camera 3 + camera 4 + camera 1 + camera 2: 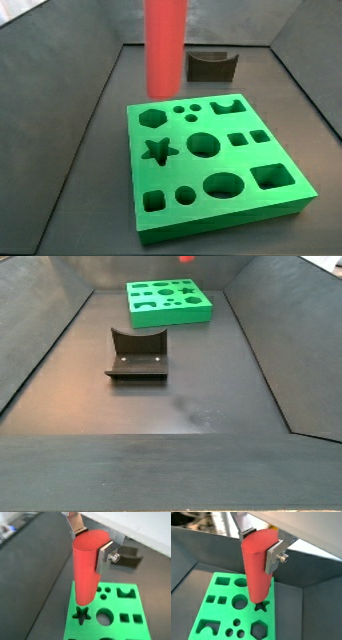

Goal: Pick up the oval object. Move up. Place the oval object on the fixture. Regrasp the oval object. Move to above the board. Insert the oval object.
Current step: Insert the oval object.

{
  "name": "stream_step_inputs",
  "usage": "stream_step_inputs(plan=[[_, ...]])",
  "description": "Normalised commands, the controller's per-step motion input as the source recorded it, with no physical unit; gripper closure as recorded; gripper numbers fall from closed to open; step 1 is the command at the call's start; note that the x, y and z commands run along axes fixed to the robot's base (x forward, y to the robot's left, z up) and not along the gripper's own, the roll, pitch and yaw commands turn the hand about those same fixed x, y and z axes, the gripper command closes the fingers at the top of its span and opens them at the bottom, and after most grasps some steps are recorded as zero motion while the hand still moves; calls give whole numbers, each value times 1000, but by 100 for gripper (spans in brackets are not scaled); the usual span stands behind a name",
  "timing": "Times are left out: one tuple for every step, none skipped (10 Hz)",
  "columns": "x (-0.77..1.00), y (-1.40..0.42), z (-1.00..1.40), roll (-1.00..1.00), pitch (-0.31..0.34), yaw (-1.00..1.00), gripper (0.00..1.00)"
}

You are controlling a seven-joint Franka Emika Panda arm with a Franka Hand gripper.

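My gripper [92, 543] is shut on the top end of the oval object [85, 577], a smooth red-orange peg that hangs upright between the silver fingers [105, 554]. Both wrist views show this grip [261, 544]. The peg [164, 45] hangs above the far left part of the green board [214, 195], its lower end clear of the surface. In the wrist views that end lines up near the star-shaped hole [81, 615]. The dark fixture [211, 65] stands empty beyond the board. The gripper itself is out of frame in both side views.
Dark grey bin walls [80, 110] slope up around the floor. In a side view the fixture [138, 356] stands mid-floor and the board [167, 301] lies at the far end, with only the peg's red tip [187, 258] showing above it.
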Motion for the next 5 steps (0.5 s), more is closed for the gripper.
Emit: stream_step_inputs(plan=[[0, -140, -714, 16, -61, -989, 100], [0, -109, -509, 0, -123, -1000, 100], [0, -60, -220, -114, -144, -974, 100], [137, -29, -94, -206, -131, -809, 100], [263, -89, -46, -240, -130, -663, 100]])
